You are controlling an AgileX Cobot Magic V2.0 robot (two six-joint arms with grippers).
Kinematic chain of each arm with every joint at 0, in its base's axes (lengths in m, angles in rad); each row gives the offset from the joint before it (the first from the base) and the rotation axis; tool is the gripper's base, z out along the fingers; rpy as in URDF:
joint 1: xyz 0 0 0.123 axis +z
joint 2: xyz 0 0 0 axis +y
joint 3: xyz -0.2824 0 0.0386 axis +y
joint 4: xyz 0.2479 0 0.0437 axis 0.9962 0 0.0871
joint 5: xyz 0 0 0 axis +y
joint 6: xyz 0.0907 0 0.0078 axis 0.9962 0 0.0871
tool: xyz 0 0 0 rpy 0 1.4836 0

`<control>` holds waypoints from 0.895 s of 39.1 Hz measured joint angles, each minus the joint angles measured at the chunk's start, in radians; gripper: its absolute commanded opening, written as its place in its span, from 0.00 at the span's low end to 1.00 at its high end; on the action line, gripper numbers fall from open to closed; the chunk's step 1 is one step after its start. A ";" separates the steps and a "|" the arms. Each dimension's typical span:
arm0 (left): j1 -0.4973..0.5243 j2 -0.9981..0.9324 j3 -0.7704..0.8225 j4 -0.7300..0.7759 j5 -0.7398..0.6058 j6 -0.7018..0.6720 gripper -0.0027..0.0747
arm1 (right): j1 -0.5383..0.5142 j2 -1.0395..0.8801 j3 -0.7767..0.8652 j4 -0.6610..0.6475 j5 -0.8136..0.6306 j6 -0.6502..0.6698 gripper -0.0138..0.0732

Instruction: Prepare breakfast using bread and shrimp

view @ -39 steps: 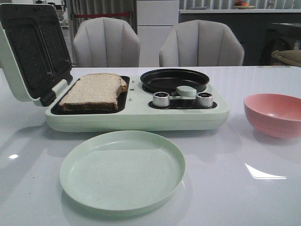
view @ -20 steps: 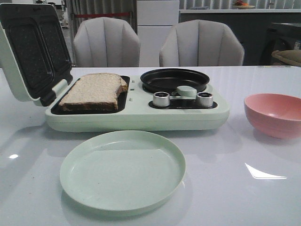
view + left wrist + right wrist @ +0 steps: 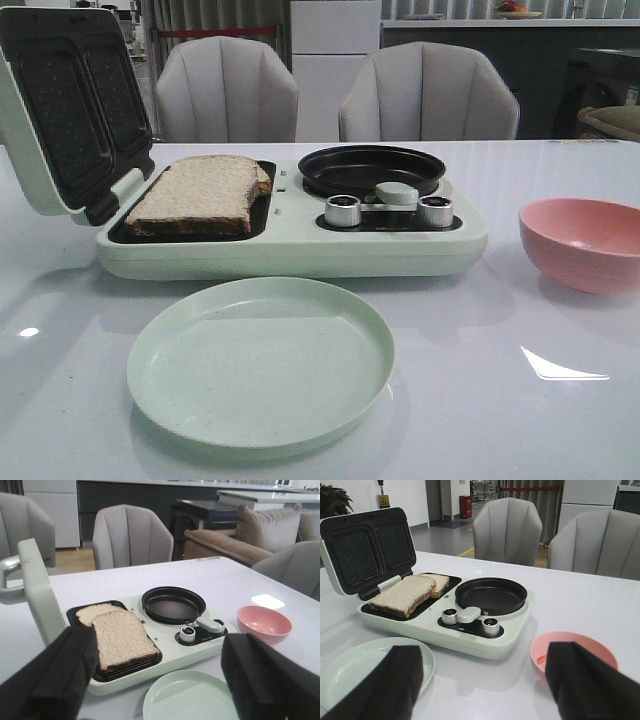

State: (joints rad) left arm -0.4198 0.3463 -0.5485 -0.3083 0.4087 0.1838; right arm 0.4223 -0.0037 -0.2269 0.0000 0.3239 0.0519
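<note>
Bread (image 3: pixel 200 193) in open sandwich maker (image 3: pixel 290 240); plate (image 3: pixel 260 360) in front.

The table (image 3: pixel 500 420) is a smooth, glossy white surface that mirrors light, and the breakfast maker (image 3: pixel 290 245) has a smooth pale green plastic-looking shell with shiny metal knobs (image 3: pixel 342 210) and a matt black pan (image 3: pixel 371 170). The bread (image 3: pixel 200 193) looks porous and rough with a darker crust, while the green plate (image 3: pixel 260 360) and pink bowl (image 3: pixel 582 243) look like smooth, satin plastic. The chairs (image 3: pixel 228 90) appear covered in soft grey cloth.
</note>
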 measured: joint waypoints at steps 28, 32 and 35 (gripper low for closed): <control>0.201 0.721 -0.544 -0.045 0.097 -0.039 0.60 | 0.000 0.000 0.000 0.000 -0.001 0.000 0.85; 0.306 0.774 -0.588 -0.087 0.112 -0.039 0.60 | 0.000 0.000 0.000 0.000 -0.001 0.000 0.85; 0.404 0.820 -0.627 -0.144 0.142 -0.024 0.60 | 0.000 0.000 0.000 0.000 -0.001 0.000 0.85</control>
State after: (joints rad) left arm -0.0162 1.1662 -1.1750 -0.4520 0.5502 0.1597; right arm 0.4223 -0.0037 -0.2269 0.0000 0.3224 0.0519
